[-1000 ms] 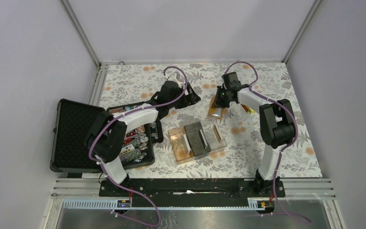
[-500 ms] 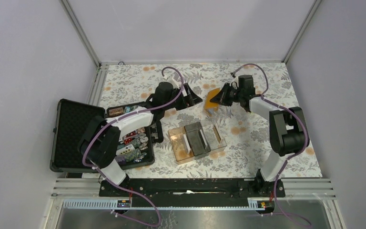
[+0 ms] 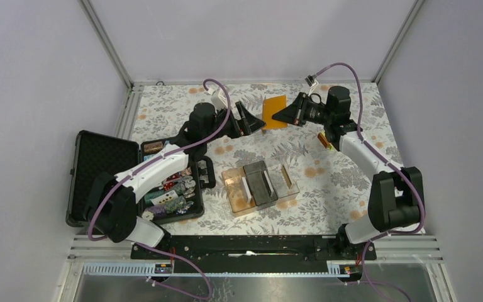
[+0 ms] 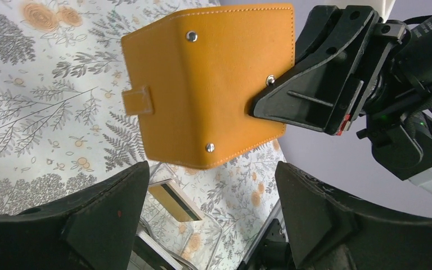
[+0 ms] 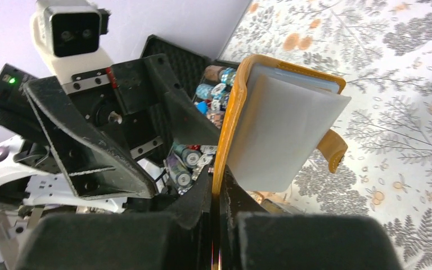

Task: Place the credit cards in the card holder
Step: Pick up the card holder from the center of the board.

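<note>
card holder [image 4: 202, 79]: plain orange leather, no lettering legible
chips [image 3: 175, 189]: markings too small to read

The right tool [image 5: 218, 202] pinches the orange card holder [image 5: 230, 125]; perhaps a pale blue credit card [image 5: 298, 77] shows inside.

The card holder [image 4: 208, 84] looks like matt orange leather, stitched along its edges, with 3 shiny metal studs [image 4: 191, 36]. Its inner sleeves [image 5: 281, 135] are smooth frosted plastic. The right pincer [image 4: 270, 104], at its 3 o'clock edge, is matt black plastic. The surface [image 4: 45, 112] has a matt flower-printed covering.
</note>
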You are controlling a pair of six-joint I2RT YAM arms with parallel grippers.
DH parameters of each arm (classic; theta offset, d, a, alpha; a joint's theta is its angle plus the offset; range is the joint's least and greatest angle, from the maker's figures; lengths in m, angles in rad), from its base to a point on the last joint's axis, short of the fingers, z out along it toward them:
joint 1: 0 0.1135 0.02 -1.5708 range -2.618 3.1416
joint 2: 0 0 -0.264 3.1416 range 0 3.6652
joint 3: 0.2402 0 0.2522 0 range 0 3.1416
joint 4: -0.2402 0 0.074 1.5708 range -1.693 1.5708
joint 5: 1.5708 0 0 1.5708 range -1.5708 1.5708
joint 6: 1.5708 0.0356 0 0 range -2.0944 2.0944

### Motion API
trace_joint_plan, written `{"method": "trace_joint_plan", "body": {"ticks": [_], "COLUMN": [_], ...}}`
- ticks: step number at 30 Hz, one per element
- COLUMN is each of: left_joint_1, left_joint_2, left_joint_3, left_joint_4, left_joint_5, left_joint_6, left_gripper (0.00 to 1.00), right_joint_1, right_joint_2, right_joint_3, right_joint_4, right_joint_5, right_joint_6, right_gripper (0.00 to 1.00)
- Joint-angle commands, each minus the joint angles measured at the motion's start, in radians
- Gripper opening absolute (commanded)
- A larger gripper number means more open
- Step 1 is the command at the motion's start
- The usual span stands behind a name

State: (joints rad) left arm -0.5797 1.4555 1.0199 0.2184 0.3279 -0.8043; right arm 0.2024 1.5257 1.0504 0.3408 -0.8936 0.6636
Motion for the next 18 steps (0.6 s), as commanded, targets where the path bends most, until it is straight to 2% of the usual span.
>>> {"method": "trace_joint_plan", "body": {"ticks": [1,6,12,18], "left_joint_1": [0.004,0.004,0.003,0.000], "left_joint_2": [-0.039,-0.048,-0.047,-0.066], "left_joint_3": [0.038,-0.005,-0.041,-0.067], "left_joint_4": [0.039,0.111,0.193,0.217], "left_joint_5": [0.084,0.134,0.169,0.171], "left_joint_6": [-0.007,-0.069,-0.133,-0.160], "left_gripper": [0.86,0.69,0.55,0.31], "right_joint_1": [0.029,0.058,0.076,0.080], "right_joint_2": [-0.069,-0.095,-0.107,-0.125], "right_joint_3": [0.027,0.039,0.049,0.045], "right_joint_4": [0.102,0.115,0.111,0.076], "right_joint_5": [-0.098,-0.119,-0.155,-0.150], "right_joint_6": [0.056,0.074,0.083,0.071], "right_gripper": [0.00,0.00,0.00,0.00]}}
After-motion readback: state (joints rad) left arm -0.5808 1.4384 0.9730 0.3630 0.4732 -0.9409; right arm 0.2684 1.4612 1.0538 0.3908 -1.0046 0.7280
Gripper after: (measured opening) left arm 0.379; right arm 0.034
